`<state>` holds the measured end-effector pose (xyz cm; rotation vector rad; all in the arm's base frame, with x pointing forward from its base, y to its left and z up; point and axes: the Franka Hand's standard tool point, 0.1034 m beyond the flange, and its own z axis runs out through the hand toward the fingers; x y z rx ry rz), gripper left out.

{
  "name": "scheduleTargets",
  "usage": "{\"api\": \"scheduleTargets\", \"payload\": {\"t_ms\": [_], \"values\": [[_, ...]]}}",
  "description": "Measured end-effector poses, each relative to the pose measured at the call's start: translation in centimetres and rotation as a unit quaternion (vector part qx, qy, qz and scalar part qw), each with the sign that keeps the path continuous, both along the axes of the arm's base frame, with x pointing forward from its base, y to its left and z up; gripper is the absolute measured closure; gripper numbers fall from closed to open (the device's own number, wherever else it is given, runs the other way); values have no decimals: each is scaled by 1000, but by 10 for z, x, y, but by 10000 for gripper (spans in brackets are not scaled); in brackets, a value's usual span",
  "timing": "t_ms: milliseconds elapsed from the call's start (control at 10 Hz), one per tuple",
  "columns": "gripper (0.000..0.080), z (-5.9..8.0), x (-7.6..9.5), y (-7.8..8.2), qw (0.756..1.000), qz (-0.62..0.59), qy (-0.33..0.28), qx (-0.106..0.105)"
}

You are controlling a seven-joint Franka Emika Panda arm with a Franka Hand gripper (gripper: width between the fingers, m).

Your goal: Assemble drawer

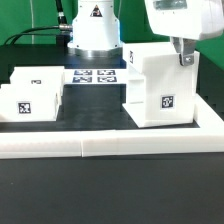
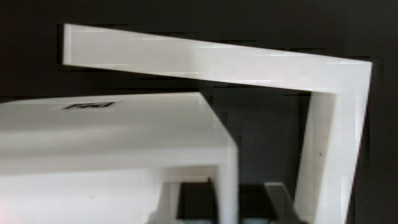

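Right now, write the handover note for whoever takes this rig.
Claw: on the top edge of the large white boxy plastic housing, with its fingers either side of a thin wall. It is clamped.
Smaller white plastic tray: stands apart, at the exterior view's left.
Done: no visible join.
Left: that tray likely goes into the housing.

Bright, even light overexposes the white drawer [image 1: 155, 75] against the dark table [image 1: 100, 190]; both low-resolution views look soft.
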<state>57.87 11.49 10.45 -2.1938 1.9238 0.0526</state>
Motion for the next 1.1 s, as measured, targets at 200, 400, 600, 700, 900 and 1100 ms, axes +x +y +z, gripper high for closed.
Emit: {"api": "scheduleTargets", "payload": {"t_ms": [200,400,600,700,900,1100], "values": [[757,-2,1,2,1000,-3,1,2],[757,-3,17,7,1000,-24,0,9],[757,-3,29,9,1000,-25,4,13],[757,-3,34,9,1000,-25,1,13],[755,-3,40,8,1000,-26,0,14],[755,-3,61,8,999,-32,6,19]]}}
